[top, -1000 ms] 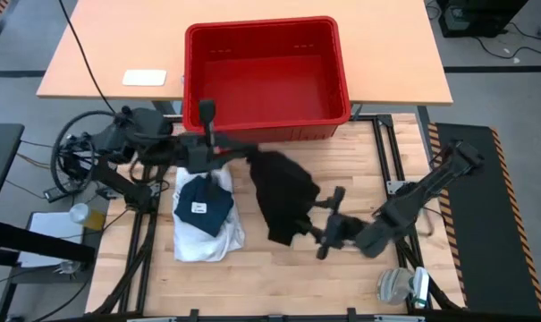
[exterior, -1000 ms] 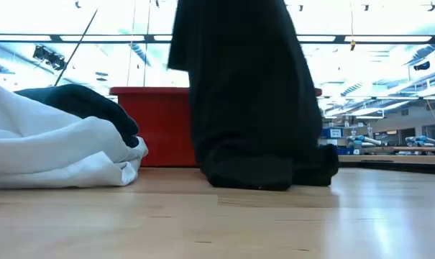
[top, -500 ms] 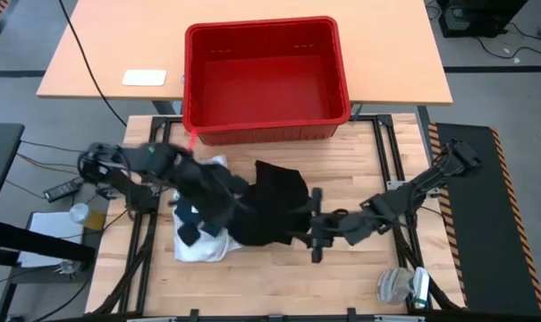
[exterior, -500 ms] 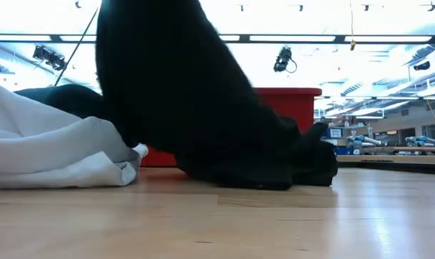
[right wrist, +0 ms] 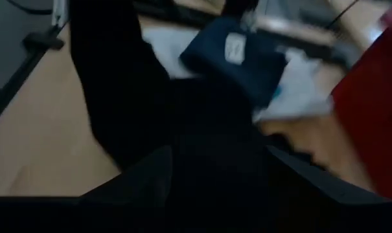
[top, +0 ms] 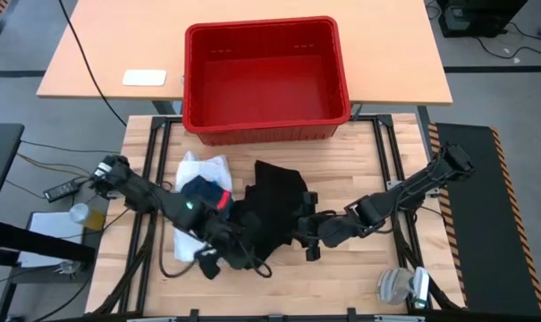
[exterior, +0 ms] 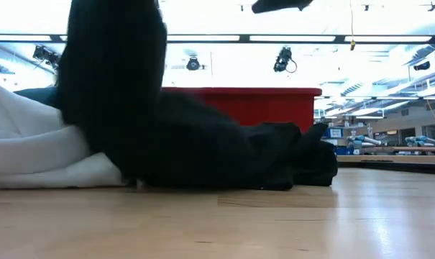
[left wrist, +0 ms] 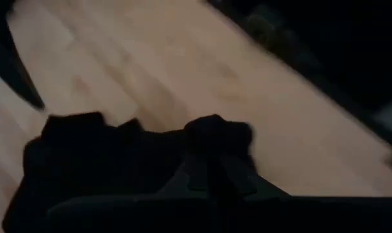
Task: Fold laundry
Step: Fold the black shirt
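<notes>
A black garment (top: 274, 197) lies bunched mid-table; its left part rises as a tall dark column in the low view (exterior: 113, 72). My left gripper (top: 239, 253) is near the table's near edge, shut on that cloth. My right gripper (top: 304, 234) is at the garment's right side, open, with black cloth between its spread fingers (right wrist: 150, 178). Left of the garment, a white shirt (top: 198, 168) lies on the table, and a folded dark blue piece (top: 201, 190) rests on it. My left gripper pinches a bunched bit of the black garment (left wrist: 215, 133) between its two shut fingers, slanting down from the table's left. The cloth hangs from the hold, and the garment's remaining part (exterior: 224, 155) lies on the table. My right gripper has black cloth under its open fingers; I cannot tell whether it touches it.
A red crate (top: 261, 130) stands at the far edge on the neighbouring desk. A small white object (top: 144, 78) lies on that desk. Bare wood (top: 359, 268) shows along the near edge and at the far right.
My left gripper has swept from near the crate down and toward the near edge, tipping downward and carrying its held part of the black garment with it. The raised cloth has come down and leaned left over the shirt. My right gripper has shifted left and sunk a little.
</notes>
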